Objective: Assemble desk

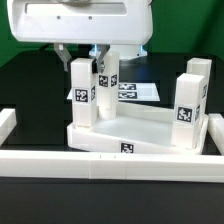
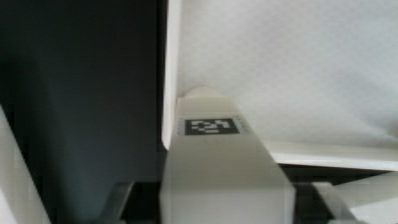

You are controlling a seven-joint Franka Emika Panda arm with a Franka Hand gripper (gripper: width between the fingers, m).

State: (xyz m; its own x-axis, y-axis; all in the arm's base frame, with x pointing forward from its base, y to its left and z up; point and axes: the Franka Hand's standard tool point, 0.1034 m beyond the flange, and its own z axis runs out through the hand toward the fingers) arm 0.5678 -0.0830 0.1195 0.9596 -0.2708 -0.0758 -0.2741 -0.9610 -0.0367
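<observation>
You have the tabletop (image 1: 140, 128) lying upturned on the table (image 1: 30, 90) behind the border wall (image 1: 110, 158); three legs stand at its corners; the pincer (image 1: 100, 62) pinches the fourth leg (image 1: 108, 85) at the near left corner, seating unconfirmed.

The white rimmed tabletop (image 1: 140, 135) lies flat, a tag on its front rim. 4 white tagged leg blocks are seen upright at its corners: (image 1: 83, 92), (image 1: 108, 75), (image 1: 187, 107), (image 1: 197, 72).
</observation>
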